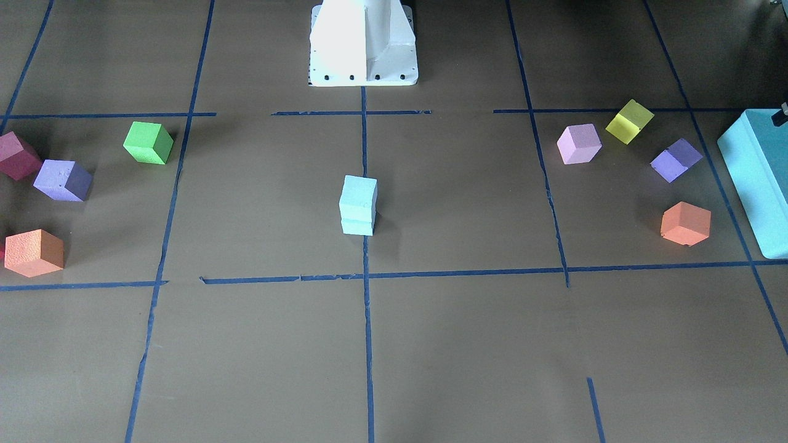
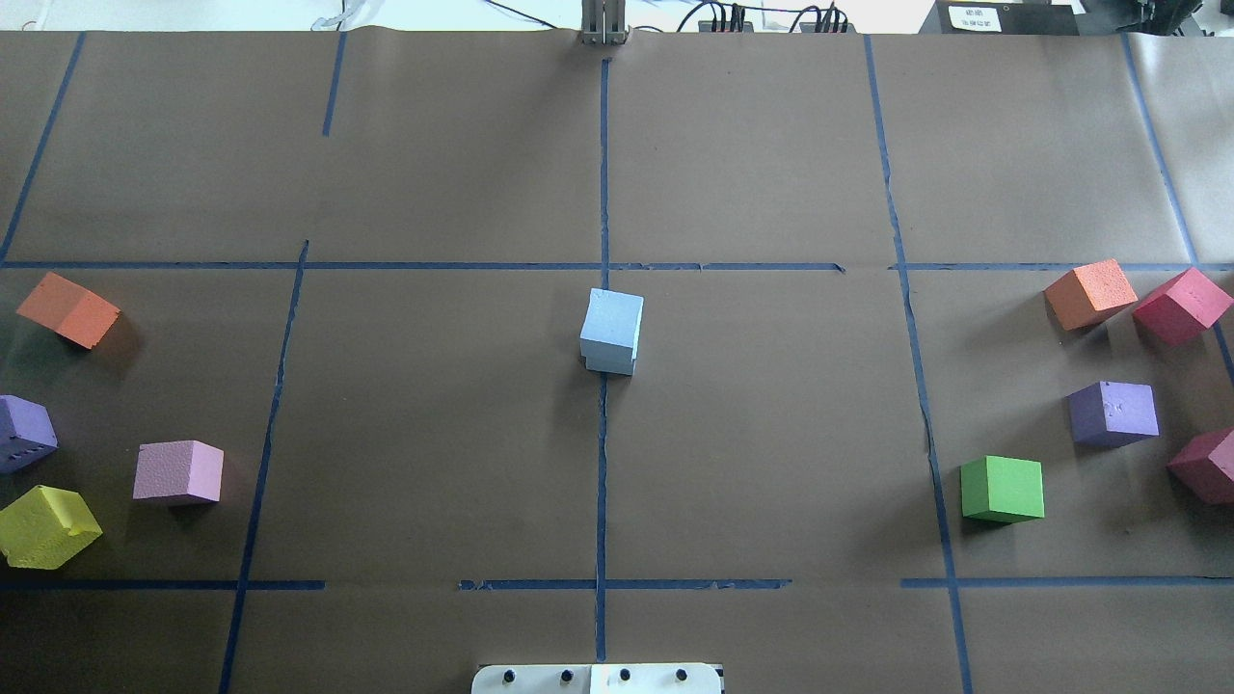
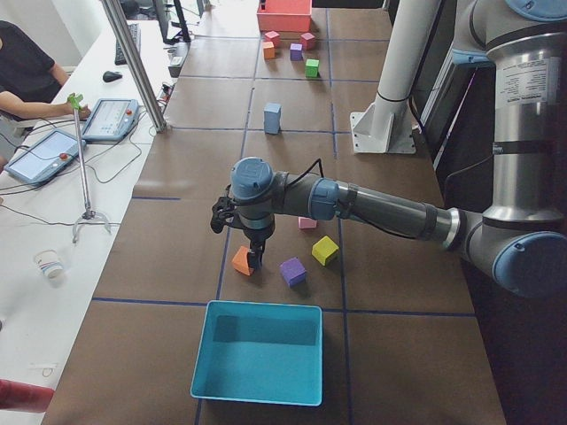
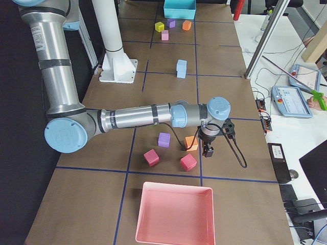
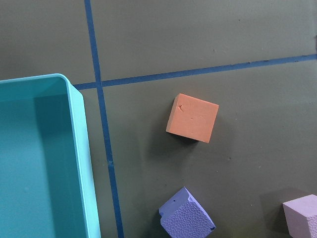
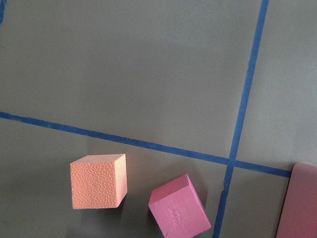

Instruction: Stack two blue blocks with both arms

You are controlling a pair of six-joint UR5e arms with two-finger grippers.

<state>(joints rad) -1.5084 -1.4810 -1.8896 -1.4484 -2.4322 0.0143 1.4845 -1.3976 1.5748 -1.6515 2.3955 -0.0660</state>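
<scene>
The two pale blue blocks stand stacked at the table's centre, the upper blue block (image 1: 358, 192) on the lower blue block (image 1: 357, 226), on the middle tape line. The stack also shows in the overhead view (image 2: 611, 330) and the two side views (image 3: 273, 117) (image 4: 181, 68). Both arms are far from it. My left gripper (image 3: 257, 258) hangs over an orange cube (image 5: 192, 118) near the teal box (image 5: 44, 158). My right gripper (image 4: 208, 151) hangs beside another orange cube (image 6: 98, 181). I cannot tell whether either gripper is open or shut.
Orange, purple, pink and yellow cubes lie on my left side near the teal box. A green cube (image 2: 1003, 489), purple, orange and crimson cubes lie on my right. A pink tray (image 4: 174, 214) is at the right end. An operator (image 3: 22, 66) sits across the table.
</scene>
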